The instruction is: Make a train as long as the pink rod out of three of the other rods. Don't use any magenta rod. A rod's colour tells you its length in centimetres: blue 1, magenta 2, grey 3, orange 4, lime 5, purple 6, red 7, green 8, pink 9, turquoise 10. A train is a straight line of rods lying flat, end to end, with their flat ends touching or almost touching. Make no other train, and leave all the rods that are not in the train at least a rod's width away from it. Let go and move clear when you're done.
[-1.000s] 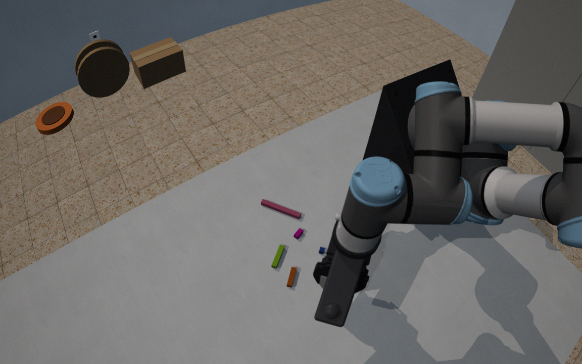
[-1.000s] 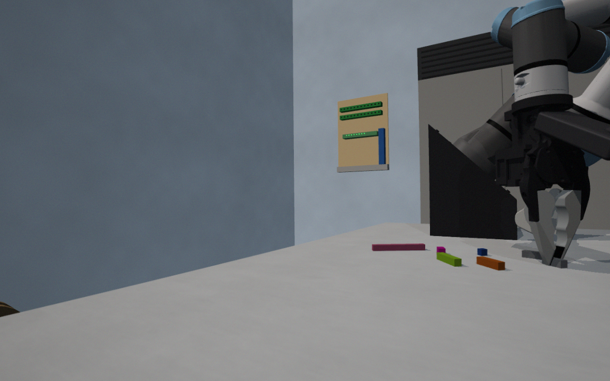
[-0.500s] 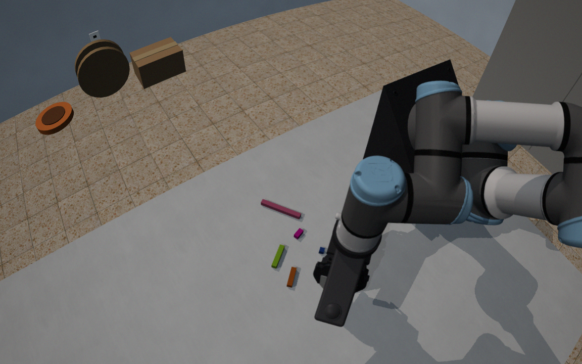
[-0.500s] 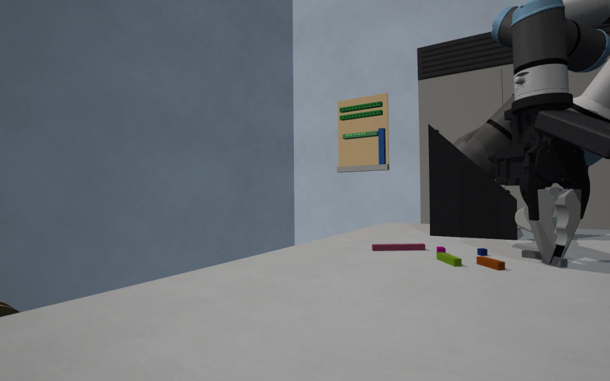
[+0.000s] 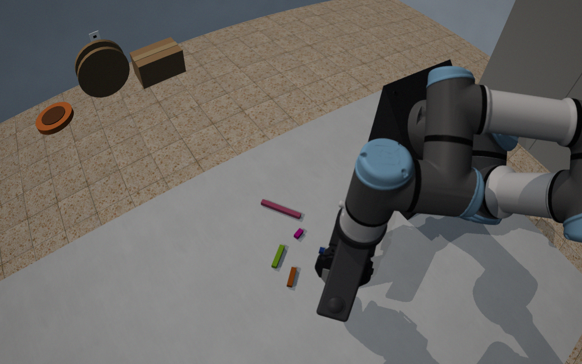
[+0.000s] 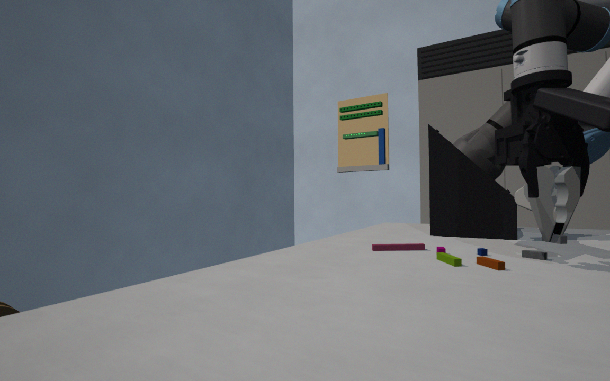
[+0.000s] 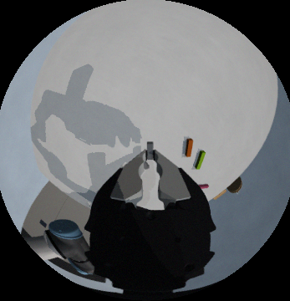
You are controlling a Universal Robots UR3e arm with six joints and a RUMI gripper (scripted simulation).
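Observation:
My gripper [image 6: 556,233] [image 7: 150,150] is shut on a short grey rod [image 6: 558,239] [image 7: 150,147] and holds it just above the table; in the top view the arm hides the fingers. A second grey rod [image 6: 534,254] lies flat on the table just left of the gripper. Further left lie the orange rod [image 5: 291,276] [image 6: 490,263] [image 7: 189,147], the lime rod [image 5: 278,256] [image 6: 448,258] [image 7: 200,159], the small blue rod [image 5: 321,249] [image 6: 481,251], the magenta rod [image 5: 298,233] [image 6: 440,249] and the long pink rod [image 5: 280,208] [image 6: 398,246]. All lie apart from each other.
The black wedge-shaped arm base [image 5: 394,112] [image 6: 463,203] stands behind the rods. The grey table [image 5: 148,294] ends at a tiled floor with a cardboard box [image 5: 157,61], a dark barrel [image 5: 101,67] and an orange ring [image 5: 54,117].

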